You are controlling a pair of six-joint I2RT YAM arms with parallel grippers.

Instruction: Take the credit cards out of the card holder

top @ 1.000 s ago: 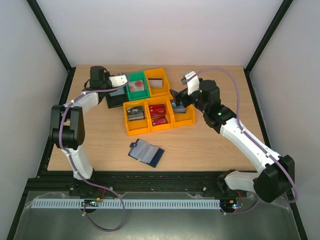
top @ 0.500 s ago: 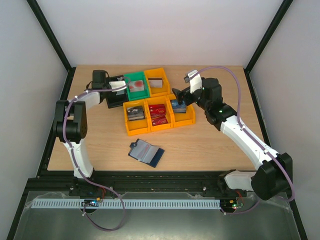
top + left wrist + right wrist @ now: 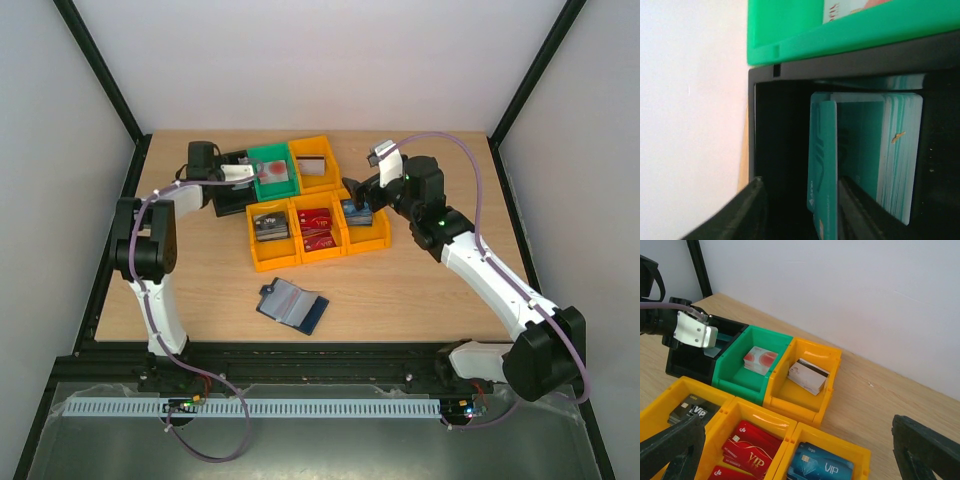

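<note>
Well, a teal card (image 3: 822, 160) in the black bin (image 3: 840, 62) is straddled by the parted left gripper (image 3: 800, 200). The right gripper (image 3: 797, 445) is spread wide, nothing held.

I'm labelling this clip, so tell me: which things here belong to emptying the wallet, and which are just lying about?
Job:
- wallet, lying open
- teal card, between the left fingers

Lying about:
- black bin
- green bin
- orange bins

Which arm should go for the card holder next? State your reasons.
Right, probably. The right gripper hangs open and empty, while the left gripper sits in the black bin with a teal card between its fingers.
</note>
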